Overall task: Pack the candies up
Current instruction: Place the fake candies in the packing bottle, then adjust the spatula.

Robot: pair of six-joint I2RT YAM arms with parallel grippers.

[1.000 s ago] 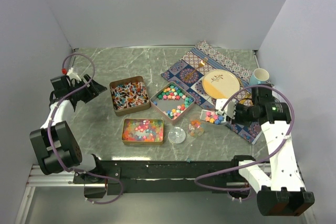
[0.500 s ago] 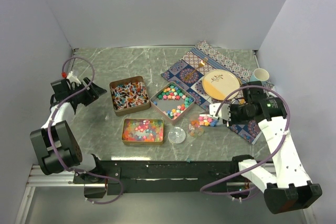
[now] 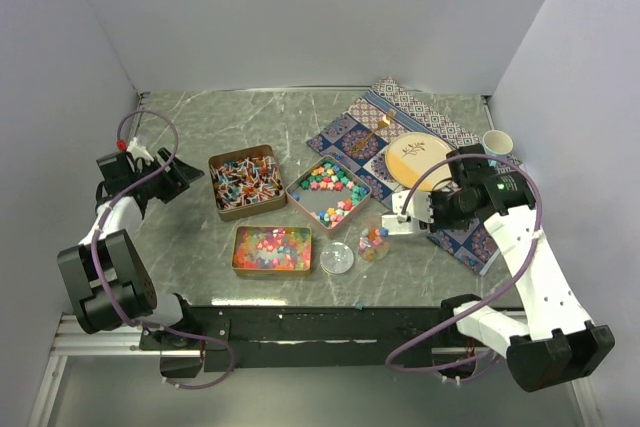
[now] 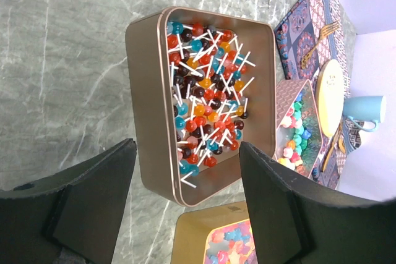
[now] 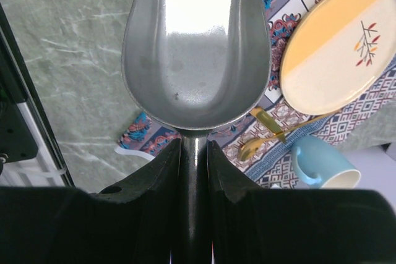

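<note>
The right gripper (image 5: 193,174) has its jaws pressed together on the thin handle of a metal scoop (image 5: 195,60). In the wrist view the scoop's bowl shows only bare grey metal. From above, its mouth points down and to the left at a clear jar (image 3: 374,242) with a few mixed candies (image 3: 375,238) in it. Whether the scoop's lip touches the jar is hard to tell at this size. The jar's lid (image 3: 337,258) lies flat just to its left.

Behind the right arm a patterned mat (image 3: 350,132) carries a yellow-and-cream plate (image 3: 420,159). A pale blue cup (image 3: 497,142) stands near the mat's far right edge.

The left gripper (image 4: 185,159) has its fingers (image 4: 99,196) spread wide with nothing between them. It hangs over the marble table (image 4: 62,60), just left of the first tin.

The rest of the candies sit in three open copper tins:
- The lollipop tin (image 4: 139,91) is packed with red, orange, blue and dark lollipops (image 4: 207,103) (white sticks pointing every way).
- The middle tin (image 3: 300,187) lies against the mat's left edge. It holds chunky pieces (image 3: 325,179) in pink, green, yellow and blue, heaped toward its far and right sides.
- The front tin (image 3: 238,247), nearest the arms, holds glossy gummies in pink, orange, red and blue.
</note>
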